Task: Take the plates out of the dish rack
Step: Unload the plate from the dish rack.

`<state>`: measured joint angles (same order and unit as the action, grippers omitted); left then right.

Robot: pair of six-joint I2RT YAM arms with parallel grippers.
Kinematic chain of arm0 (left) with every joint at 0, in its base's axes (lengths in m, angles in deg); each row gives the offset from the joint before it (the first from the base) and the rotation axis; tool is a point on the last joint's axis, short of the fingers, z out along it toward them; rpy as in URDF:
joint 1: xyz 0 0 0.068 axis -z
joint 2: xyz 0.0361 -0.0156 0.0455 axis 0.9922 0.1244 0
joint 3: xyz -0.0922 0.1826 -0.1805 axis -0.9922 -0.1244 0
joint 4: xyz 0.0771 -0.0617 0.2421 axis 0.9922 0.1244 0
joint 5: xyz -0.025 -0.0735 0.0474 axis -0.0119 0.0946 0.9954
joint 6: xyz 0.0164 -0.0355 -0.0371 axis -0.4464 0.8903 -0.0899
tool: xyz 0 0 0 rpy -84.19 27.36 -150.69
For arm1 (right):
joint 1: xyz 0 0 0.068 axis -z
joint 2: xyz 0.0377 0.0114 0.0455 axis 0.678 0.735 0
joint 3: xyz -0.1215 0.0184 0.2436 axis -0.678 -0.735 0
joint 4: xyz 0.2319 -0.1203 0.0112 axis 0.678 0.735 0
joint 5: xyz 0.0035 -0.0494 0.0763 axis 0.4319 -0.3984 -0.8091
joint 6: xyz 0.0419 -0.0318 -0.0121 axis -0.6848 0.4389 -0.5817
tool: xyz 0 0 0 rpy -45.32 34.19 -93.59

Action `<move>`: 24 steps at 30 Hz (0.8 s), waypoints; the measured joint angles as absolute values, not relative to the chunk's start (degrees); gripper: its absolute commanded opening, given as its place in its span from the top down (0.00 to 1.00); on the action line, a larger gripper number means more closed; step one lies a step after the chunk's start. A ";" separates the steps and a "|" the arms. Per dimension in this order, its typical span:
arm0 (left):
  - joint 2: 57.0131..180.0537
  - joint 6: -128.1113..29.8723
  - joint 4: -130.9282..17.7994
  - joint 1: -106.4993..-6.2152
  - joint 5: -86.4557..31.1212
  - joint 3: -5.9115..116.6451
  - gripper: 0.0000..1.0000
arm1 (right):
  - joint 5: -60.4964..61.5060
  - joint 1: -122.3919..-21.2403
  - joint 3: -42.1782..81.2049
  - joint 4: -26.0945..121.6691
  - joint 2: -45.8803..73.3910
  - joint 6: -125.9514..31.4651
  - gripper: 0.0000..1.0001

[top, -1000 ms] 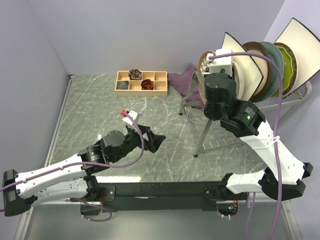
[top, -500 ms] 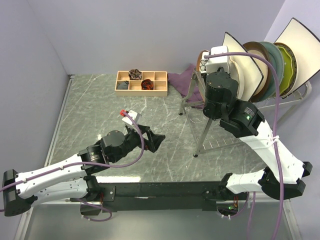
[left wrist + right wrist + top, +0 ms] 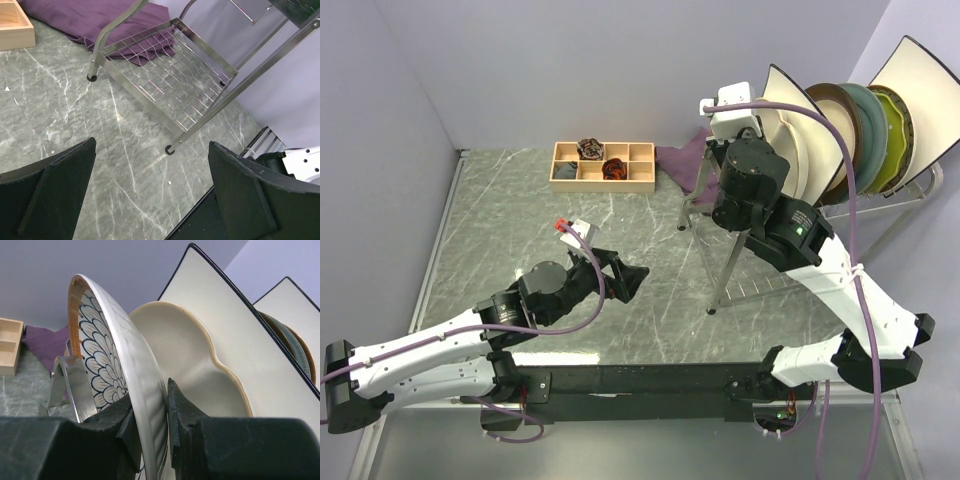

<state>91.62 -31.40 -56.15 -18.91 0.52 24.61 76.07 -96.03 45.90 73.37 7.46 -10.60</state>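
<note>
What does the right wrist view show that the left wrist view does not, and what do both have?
Only right wrist: the right pincer closed on the petal-patterned plate, with the cream divided plate and a white square plate behind it. Only left wrist: the open left pincer and the wire grid and feet of the dish rack. Both: rack tubing, the purple cloth, the wooden tray.
</note>
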 measured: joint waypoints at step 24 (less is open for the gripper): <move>95.57 -28.32 -55.26 -18.91 -1.63 33.09 0.01 | 74.51 -97.47 42.75 62.72 4.11 -0.16 1.00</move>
<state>95.57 -28.32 -55.26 -18.91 -1.63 33.09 74.51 -97.47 42.75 62.72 4.11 -0.16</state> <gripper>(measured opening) 0.995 0.239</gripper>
